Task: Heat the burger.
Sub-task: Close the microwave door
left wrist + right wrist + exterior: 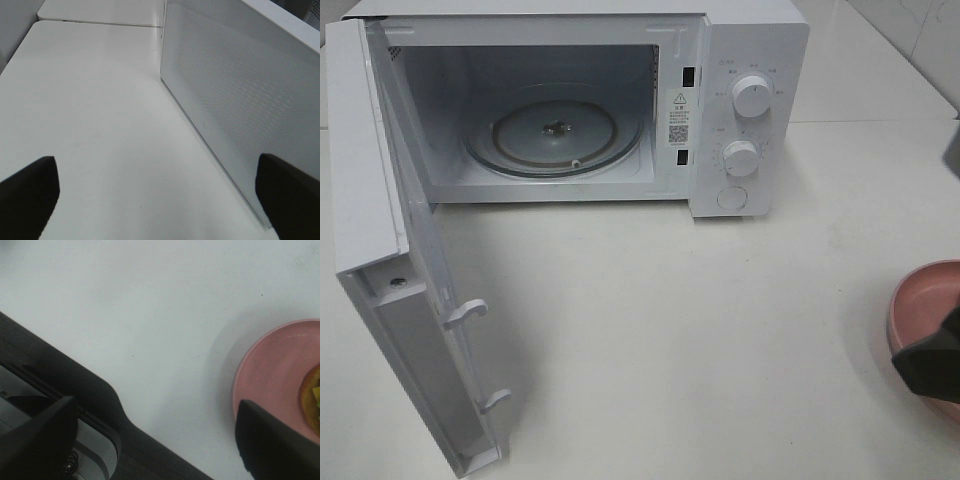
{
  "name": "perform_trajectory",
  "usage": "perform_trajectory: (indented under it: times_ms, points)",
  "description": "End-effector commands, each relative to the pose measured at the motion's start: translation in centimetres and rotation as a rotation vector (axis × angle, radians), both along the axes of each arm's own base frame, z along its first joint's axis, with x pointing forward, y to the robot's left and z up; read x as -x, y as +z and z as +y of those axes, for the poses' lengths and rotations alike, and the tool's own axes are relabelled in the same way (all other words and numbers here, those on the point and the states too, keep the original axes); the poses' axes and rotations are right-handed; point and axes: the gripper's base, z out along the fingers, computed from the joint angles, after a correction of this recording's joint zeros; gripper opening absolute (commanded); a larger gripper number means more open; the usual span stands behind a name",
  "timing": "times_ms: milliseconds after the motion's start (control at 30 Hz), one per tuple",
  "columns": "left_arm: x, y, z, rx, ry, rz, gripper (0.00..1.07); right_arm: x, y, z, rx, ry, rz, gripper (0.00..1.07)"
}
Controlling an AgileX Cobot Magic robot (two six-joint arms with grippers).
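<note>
Only a sliver of the burger (312, 400) visible in the right wrist view: golden-brown edge with a touch of green, sitting on the pink plate (270, 375), cut off by the frame. Hidden in the high view, where just the plate's rim (920, 300) pokes in at the table's right edge, well apart from the microwave (740, 110) and nearer the camera.

Right gripper (165, 440) poised beside the plate, on the side toward the open table, jaws spread wide, nothing between them; one dark finger (275, 440) overlapping the plate rim, whether touching it or above it unclear. Left gripper (160, 200) likewise wide open and empty, high over the table (100, 125) just outside the microwave door (235, 100).

Step in hand, judged from this: taking up the plate. Best done by seating one finger under or over the rim on the side away from the burger, closing firmly on the rim alone, never on the bun. Then lifting level, no tilt, since a tall stacked burger looks apt to topple or slide.

Microwave door (410, 300) swung fully open, glass turntable (555, 130) bare and ready. Worth carrying the plate in low and straight, clear of the door's latch hooks (470, 312), and setting it centred on the turntable.
</note>
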Motion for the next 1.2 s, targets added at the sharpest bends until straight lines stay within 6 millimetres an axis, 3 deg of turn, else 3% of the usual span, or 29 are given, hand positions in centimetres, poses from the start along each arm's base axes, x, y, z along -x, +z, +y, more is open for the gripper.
perform_trajectory:
  times_ms: [33, 367, 567, 800, 1200]
  points:
    - [0.3, 0.0, 0.0, -0.001, 0.004, -0.029, 1.0, 1.5, 1.0, -1.2, -0.024, 0.016, -0.035, 0.81]
    - [0.3, 0.0, 0.0, -0.001, 0.004, -0.029, 1.0, 5.5, 2.6, -4.7, -0.141, 0.013, -0.183, 0.78]
    - [0.3, 0.0, 0.0, -0.001, 0.004, -0.029, 1.0, 7.2, 1.8, -6.2, -0.199, 0.0, -0.261, 0.76]
    - [0.3, 0.0, 0.0, -0.001, 0.004, -0.029, 1.0, 8.7, 0.2, -7.7, -0.215, -0.133, -0.412, 0.76]
    - [0.3, 0.0, 0.0, -0.001, 0.004, -0.029, 1.0, 11.2, -0.3, -8.3, -0.259, -0.326, -0.573, 0.76]
